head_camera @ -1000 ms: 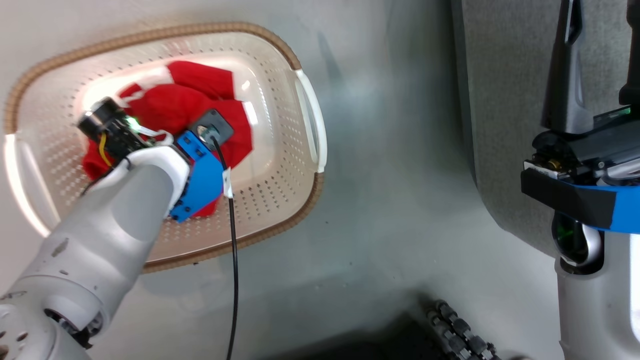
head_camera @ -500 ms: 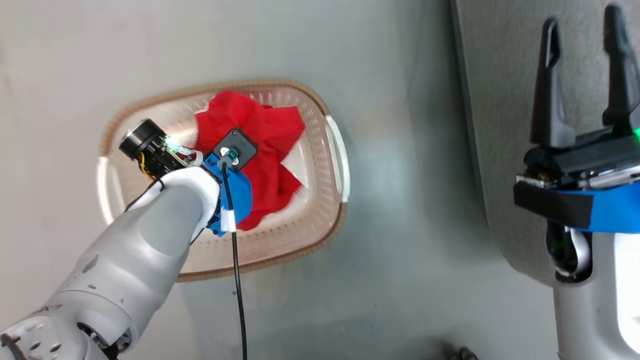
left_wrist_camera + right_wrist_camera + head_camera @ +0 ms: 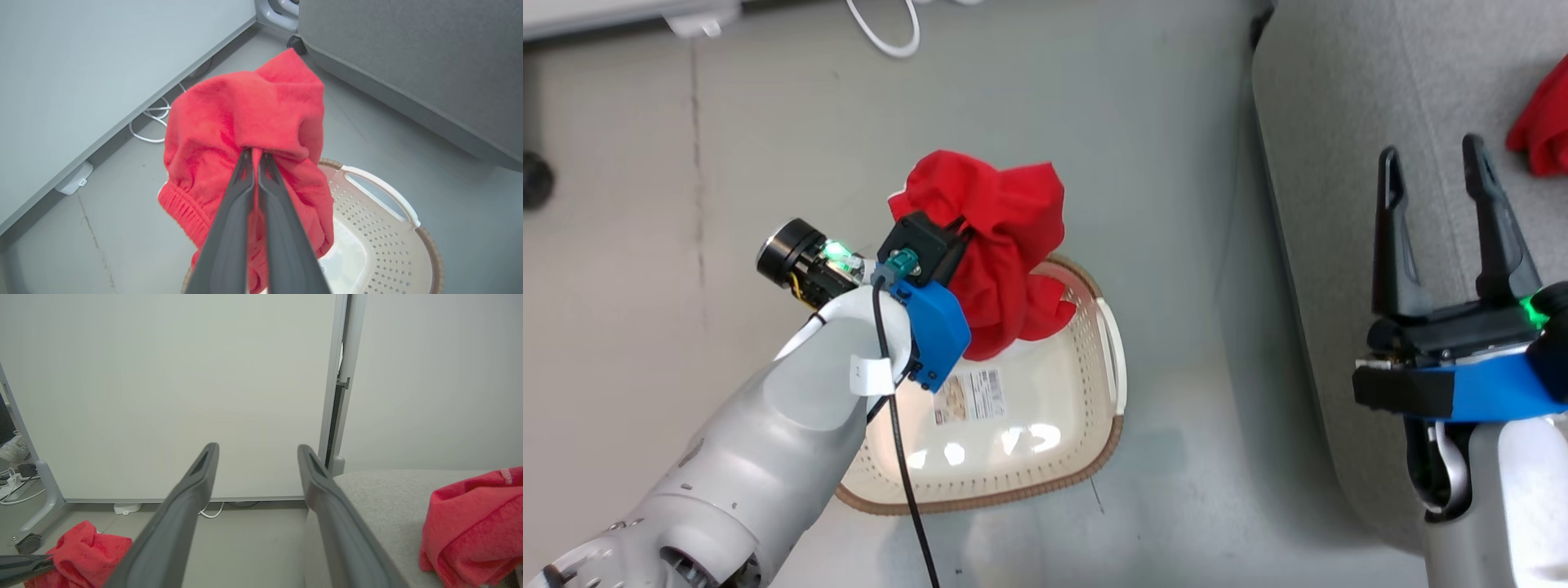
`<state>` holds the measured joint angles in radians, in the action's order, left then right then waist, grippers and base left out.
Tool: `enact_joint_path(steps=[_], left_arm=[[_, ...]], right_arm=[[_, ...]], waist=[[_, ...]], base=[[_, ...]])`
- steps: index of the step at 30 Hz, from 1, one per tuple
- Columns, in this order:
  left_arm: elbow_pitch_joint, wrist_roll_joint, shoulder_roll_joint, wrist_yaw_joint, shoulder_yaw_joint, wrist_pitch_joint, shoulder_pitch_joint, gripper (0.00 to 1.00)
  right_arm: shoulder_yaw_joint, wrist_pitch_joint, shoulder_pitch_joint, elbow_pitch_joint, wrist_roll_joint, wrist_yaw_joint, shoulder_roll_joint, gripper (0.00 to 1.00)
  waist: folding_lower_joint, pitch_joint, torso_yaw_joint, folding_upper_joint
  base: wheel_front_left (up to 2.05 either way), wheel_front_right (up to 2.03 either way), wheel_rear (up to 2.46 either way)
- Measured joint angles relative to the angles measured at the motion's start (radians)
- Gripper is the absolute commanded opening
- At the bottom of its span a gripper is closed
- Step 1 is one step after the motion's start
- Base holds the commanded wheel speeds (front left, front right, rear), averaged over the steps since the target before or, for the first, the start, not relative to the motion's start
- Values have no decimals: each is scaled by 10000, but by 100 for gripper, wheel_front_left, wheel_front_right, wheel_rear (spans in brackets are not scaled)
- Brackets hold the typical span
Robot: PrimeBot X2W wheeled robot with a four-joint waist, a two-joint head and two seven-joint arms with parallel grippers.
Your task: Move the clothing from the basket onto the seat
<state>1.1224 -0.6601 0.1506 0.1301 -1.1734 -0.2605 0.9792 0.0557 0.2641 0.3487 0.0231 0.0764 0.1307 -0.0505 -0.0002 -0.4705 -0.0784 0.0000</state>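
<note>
Fleecy clothing (image 3: 1005, 245), glossy plastic basket (image 3: 1086, 408), matt fabric seat (image 3: 1339, 163)

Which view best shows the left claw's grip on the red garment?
Left wrist view: left claw shut on the red garment. Head view hides the pinch behind cloth; right wrist view catches one corner.

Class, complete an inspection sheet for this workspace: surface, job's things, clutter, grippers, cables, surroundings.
Surface: smooth grey floor.
Job's things: red garment hangs above the basket; second red garment lies on the seat.
Clutter: printed label on the basket's bottom.
Grippers: left gripper shut on the red garment; right gripper open, holding nothing, above the seat.
Cables: white cable by the wall; black cable along the left arm.
Surroundings: pale wall panel.
</note>
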Motion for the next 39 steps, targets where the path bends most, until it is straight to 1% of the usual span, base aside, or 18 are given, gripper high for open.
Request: enact_joint_path(steps=[8,11,16,21,28,33,39], left_arm=[[-1417,104,366,-123,1091,-12,-530,0],[-1960,184,481,-242,1572,-13,-763,0],[-2727,282,548,-284,2163,-13,-1263,0],[-3290,587,529,-337,2357,-12,-1785,0],[-3800,667,464,-337,2531,-12,-2320,0],[-4027,729,439,-357,2539,-12,-2452,0],[-4245,817,355,-408,2537,-13,-2443,0]], right_arm=[[17,0,-808,-372,54,0,0,100],[-17,0,-1158,-481,113,0,0,100],[-17,2,-1702,-663,196,0,0,100],[59,2,-2322,-788,414,0,0,100],[75,2,-2975,-924,608,0,0,100],[46,2,-3129,-965,625,0,0,100],[-291,2,-3012,-963,566,0,0,100]], waist=[[-1,1454,237,0],[-1,1958,301,0],[-1,2757,413,0],[-1,3528,563,0],[-1,4302,838,0],[0,4518,1053,0],[1,4516,1224,0]], base=[[0,0,0],[0,0,0],[0,0,0],[0,0,0],[0,0,0],[0,0,0],[0,0,0]])
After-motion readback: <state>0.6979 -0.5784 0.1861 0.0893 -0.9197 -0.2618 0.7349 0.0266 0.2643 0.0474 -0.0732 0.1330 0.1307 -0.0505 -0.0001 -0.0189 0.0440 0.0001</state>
